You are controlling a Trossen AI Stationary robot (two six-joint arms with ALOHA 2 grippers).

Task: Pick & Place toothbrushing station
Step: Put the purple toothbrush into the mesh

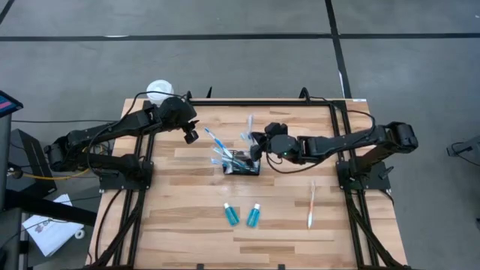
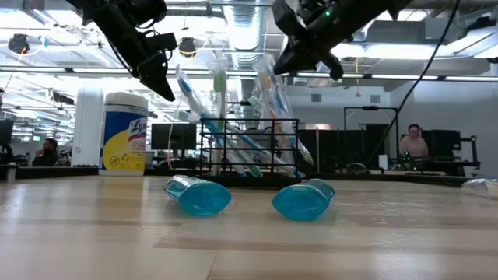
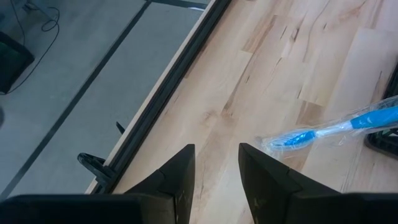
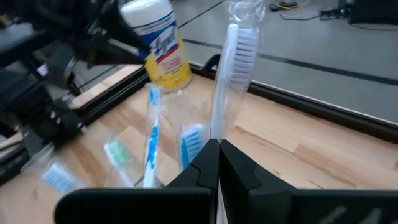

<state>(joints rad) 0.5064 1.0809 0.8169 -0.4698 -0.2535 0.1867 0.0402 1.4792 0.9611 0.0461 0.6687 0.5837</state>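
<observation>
The toothbrushing station, a small black wire basket (image 1: 241, 165) (image 2: 249, 148), stands mid-table with several wrapped toothbrushes leaning in it. My right gripper (image 1: 259, 144) (image 4: 218, 155) hovers at the basket's right far corner, shut on a white toothbrush (image 1: 250, 124) (image 4: 231, 68). My left gripper (image 1: 190, 136) (image 3: 216, 167) hangs open above the table left of the basket, with nothing between its fingers. A blue toothbrush (image 3: 329, 129) pokes out of the basket toward it. Two teal tubes (image 1: 231, 214) (image 1: 253, 216) lie on their sides nearer the front edge. My right gripper pinches the white toothbrush's handle (image 4: 215, 132) between its two fingers. The fingers come from the table's right, slanting a little down, and lie across the brush. The bristle head (image 4: 246, 38) in its clear wrapper stands above the fingers. The fingers hide the handle's lower end.
A white-lidded canister with a yellow label (image 1: 160, 91) (image 2: 124, 132) stands at the table's far left corner. An orange-and-white toothbrush (image 1: 311, 204) lies flat at the front right. Black frame rails run along the table's left and right edges.
</observation>
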